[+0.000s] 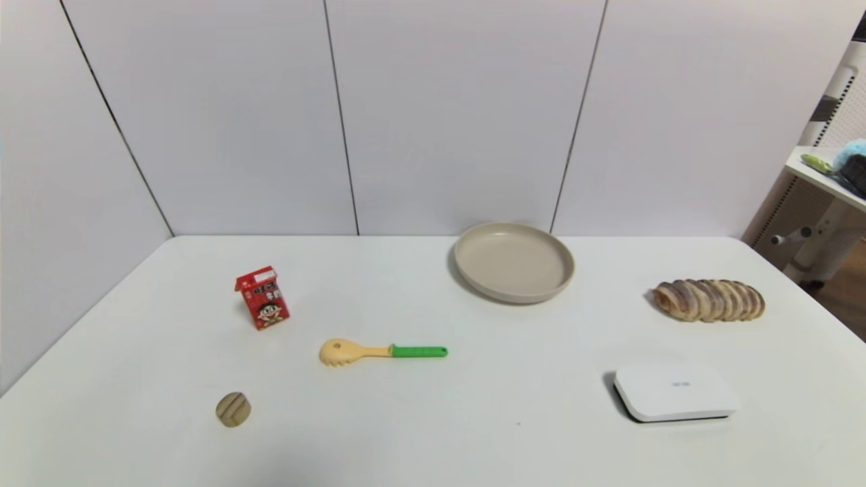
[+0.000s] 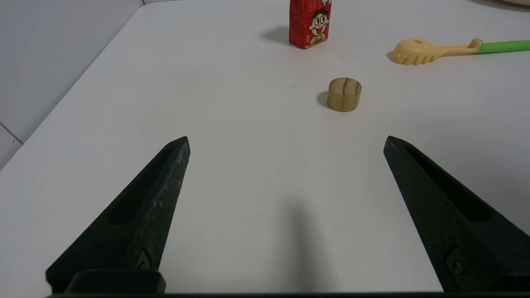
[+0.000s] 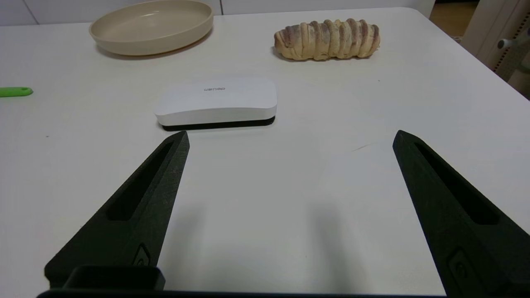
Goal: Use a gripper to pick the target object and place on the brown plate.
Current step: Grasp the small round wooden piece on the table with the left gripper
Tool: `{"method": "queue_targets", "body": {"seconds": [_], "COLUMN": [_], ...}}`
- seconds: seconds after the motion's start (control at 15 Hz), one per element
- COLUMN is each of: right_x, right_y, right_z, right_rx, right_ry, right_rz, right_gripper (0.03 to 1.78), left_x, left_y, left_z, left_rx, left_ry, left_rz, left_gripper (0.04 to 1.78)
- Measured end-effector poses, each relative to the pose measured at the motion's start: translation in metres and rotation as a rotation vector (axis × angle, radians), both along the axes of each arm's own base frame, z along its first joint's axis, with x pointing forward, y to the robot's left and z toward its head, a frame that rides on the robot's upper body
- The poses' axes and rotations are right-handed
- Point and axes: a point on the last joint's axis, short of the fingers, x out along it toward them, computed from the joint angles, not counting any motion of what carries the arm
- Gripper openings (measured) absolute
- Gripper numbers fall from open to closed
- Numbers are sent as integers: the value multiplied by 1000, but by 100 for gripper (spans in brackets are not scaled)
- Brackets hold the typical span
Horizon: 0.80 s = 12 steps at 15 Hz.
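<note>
Black left gripper [image 2: 285, 140]: fingers spread wide, holding nothing, low over the white table [image 1: 473, 433]; out of the head view.
Black right gripper [image 3: 290, 136]: fingers likewise spread and bare, above the table near the box.
Chunk [image 1: 233, 409]: small tan wooden cylinder, two dark grooves across its flat top, at 7 o'clock on the table in the head view, lying free. In the left wrist view [image 2: 344, 94] it sits ahead of the left gripper, well apart from the fingertips, with bare table between.
Carton [image 1: 263, 297]: red, upright, cartoon face printed on it, at 12 o'clock from the chunk.
Spoon [image 1: 382, 352]: yellow slotted plastic head, green handle, lying flat at 2 o'clock from the chunk, well apart from it.
Plate [image 1: 514, 262]: round, shallow, matte beige with a raised rim, nothing in it, at 12 o'clock on the table near the back edge, far from the chunk.
Box [image 3: 217, 101]: flat white rounded rectangle on a dark base, smooth, just ahead of the right gripper.
Loaf [image 1: 708, 299]: long, ridged brown and tan stripes, at 12 o'clock from the box.
Path from chunk to plate: the spoon lies near that line.
</note>
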Motion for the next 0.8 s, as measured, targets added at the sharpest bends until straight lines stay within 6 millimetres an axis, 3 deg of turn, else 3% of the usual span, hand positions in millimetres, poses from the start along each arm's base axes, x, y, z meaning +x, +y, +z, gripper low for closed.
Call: {"method": "queue_targets", "body": {"seconds": [0.8], "right_x": [0], "right_y": [0], "right_z": [0], "right_rx": [0], "right_ry": [0], "right_rz": [0], "right_gripper": [170], "left_x": [0], "left_y": [0], "left_z": [0], "left_rx": [0], "left_ry": [-1], "left_rz": [0], "left_gripper": [169]}}
